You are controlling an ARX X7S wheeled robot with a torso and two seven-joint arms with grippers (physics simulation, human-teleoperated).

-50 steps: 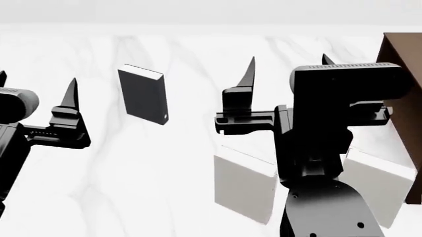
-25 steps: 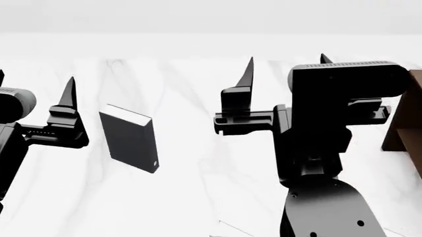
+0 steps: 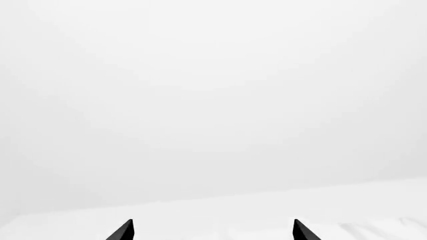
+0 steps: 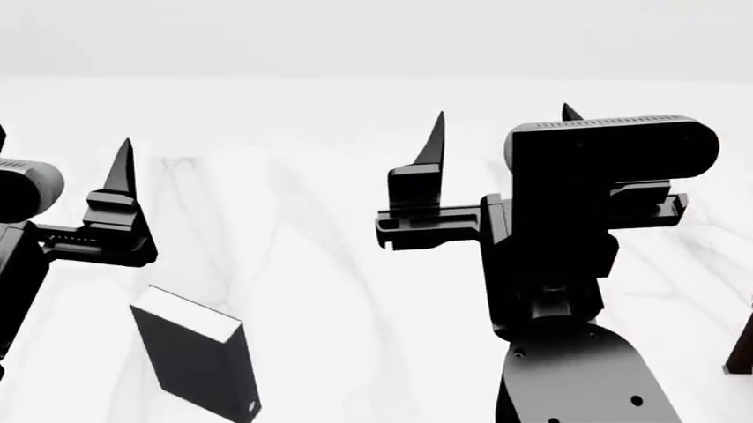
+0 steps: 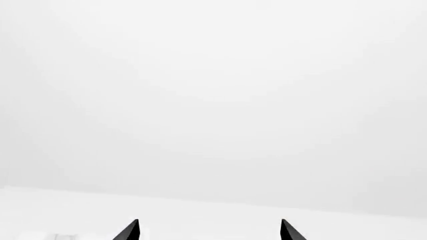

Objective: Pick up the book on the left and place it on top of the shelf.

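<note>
Head view, near to far. At about 7 o'clock, low in the field, the book [image 4: 197,363] stands on the white marbled counter [image 4: 317,264], black cover facing the camera, white page edges uppermost, a tiny white mark near its lower corner. It is free of both arms. Just beyond it, at 9 o'clock, the left gripper [image 4: 59,167] hangs above the counter with its dark pointed fingers spread wide and nothing between them; one finger is partly cut by the frame edge. At 3 o'clock the right gripper [image 4: 500,137] is likewise wide and empty, its wrist camera housing covering much of the arm. At 4 o'clock, on the frame edge, a dark sliver [image 4: 741,348] may belong to the shelf; this cannot be confirmed. Both wrist views show only fingertip points against blank white, with no object in reach.

Step in hand, as judged: approach, before any grasp. The next move calls for the left gripper to descend toward 6 o'clock, align its fingers across the book's thickness, and close; the shelf top must then be brought into view
</note>
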